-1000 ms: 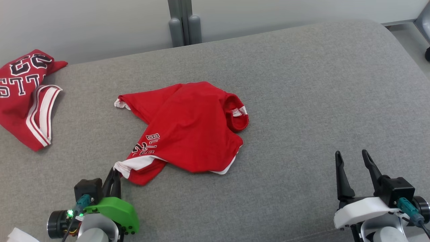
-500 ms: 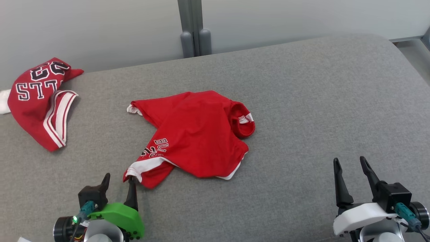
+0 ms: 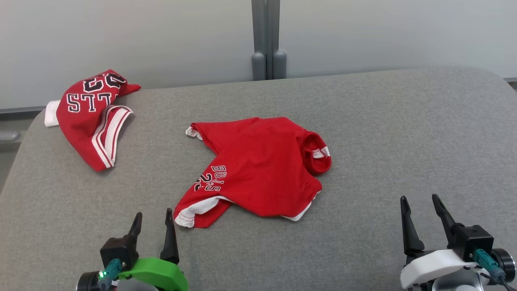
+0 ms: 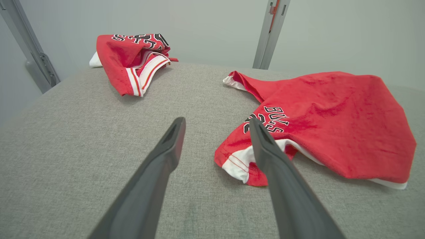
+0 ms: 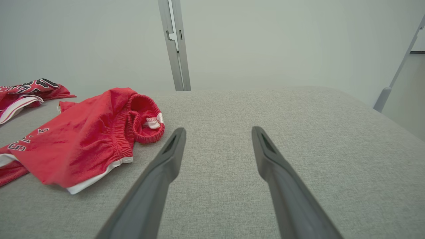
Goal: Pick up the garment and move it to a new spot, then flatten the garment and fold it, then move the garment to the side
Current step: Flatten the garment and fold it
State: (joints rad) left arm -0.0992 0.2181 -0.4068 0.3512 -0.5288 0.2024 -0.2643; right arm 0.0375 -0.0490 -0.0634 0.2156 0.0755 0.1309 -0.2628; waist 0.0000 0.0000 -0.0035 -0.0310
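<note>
Release just happened: the left gripper [image 3: 154, 213], clamped on the white hem [image 3: 198, 207] a moment ago, now has jaws apart beside the crumpled red fabric shorts [image 3: 262, 169] at frame centre; the right gripper [image 3: 419, 198] has jaws apart too. Flattening probably follows.

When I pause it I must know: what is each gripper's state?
Left gripper: open, holding nothing, near the red shorts.
Right gripper: open, holding nothing.
</note>
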